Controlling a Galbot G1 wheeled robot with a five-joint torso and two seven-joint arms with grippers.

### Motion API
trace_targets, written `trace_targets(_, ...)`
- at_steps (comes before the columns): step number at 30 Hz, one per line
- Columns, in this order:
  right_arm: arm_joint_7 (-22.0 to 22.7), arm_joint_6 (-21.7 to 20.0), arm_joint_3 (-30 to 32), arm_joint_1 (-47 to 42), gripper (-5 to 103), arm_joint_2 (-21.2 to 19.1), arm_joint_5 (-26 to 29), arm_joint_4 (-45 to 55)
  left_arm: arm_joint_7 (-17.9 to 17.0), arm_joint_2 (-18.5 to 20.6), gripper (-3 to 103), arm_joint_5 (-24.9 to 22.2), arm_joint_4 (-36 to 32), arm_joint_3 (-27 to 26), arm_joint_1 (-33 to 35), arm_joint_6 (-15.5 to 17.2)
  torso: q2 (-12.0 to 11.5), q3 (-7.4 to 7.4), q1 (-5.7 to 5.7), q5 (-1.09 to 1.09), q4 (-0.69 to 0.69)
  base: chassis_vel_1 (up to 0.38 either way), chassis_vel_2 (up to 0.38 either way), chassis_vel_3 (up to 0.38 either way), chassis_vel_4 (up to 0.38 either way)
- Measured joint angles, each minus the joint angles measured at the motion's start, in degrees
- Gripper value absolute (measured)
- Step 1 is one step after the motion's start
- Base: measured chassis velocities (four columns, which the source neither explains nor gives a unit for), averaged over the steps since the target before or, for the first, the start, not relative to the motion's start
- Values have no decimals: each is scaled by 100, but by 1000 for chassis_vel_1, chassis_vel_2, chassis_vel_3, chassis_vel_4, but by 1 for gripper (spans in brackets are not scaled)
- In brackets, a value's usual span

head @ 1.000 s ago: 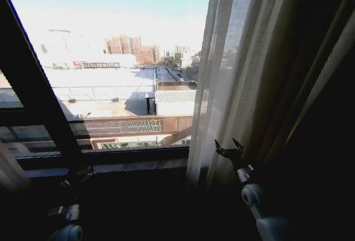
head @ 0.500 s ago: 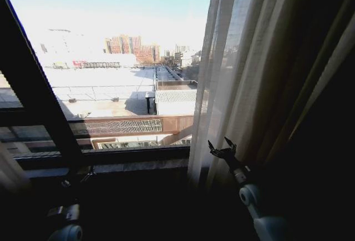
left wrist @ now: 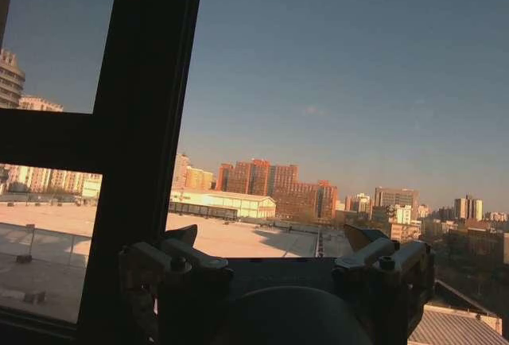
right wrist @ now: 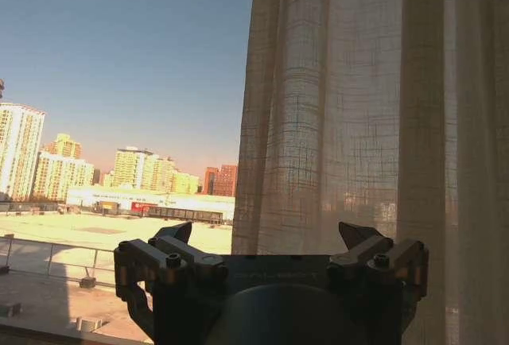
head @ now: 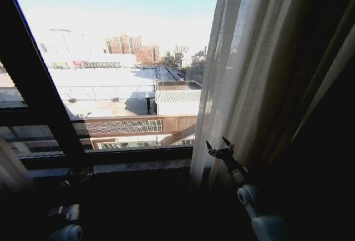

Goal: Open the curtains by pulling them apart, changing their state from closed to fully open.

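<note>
Hanging to the right of the window frame [head: 41,108], the curtains [head: 244,74] are bunched into pleats beside a dark heavy drape [head: 327,157] that fills the far right edge, and the glass left of them is bare, showing rooftops and distant buildings [head: 130,45]. The right gripper [head: 218,145] sits low against the inner edge of the curtains, just above the window sill [head: 133,166]; its two fingers are spread apart with nothing between them, and in the right wrist view the right gripper [right wrist: 266,238] faces the curtains [right wrist: 374,106] with the fabric edge lying beyond the gap, not pinched. The left gripper [left wrist: 274,242] is parked low near the left part of the window frame [left wrist: 143,138], also spread wide and holding nothing; in the head view only a dim part of that arm [head: 65,219] shows below the sill. The dark upright bar of the frame stands between the left arm and the open glass, while nothing lies between the right gripper and the fabric. Compared with a second ago, the right gripper has slid a little toward the window frame along the curtain's foot, and the whole scene has shifted slightly, so the head camera has moved; the curtains hang much as before.
</note>
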Motion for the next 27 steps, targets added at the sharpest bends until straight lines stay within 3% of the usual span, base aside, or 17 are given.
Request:
trace_targets(13,-210,82,15,-62,100,14,43,-13,0,0,100,0,0,0,0,0,1,-1,-1,-2,0,-26,30,23,-21)
trace_targets(17,256,90,-89,-2,100,19,-86,9,0,0,100,0,0,0,0,0,1,0,-1,-1,0,-135,151,128,-151)
trace_targets(27,483,94,-246,134,100,22,-400,-228,0,0,100,0,0,0,0,0,-2,0,2,-1,1,-53,77,51,-70)
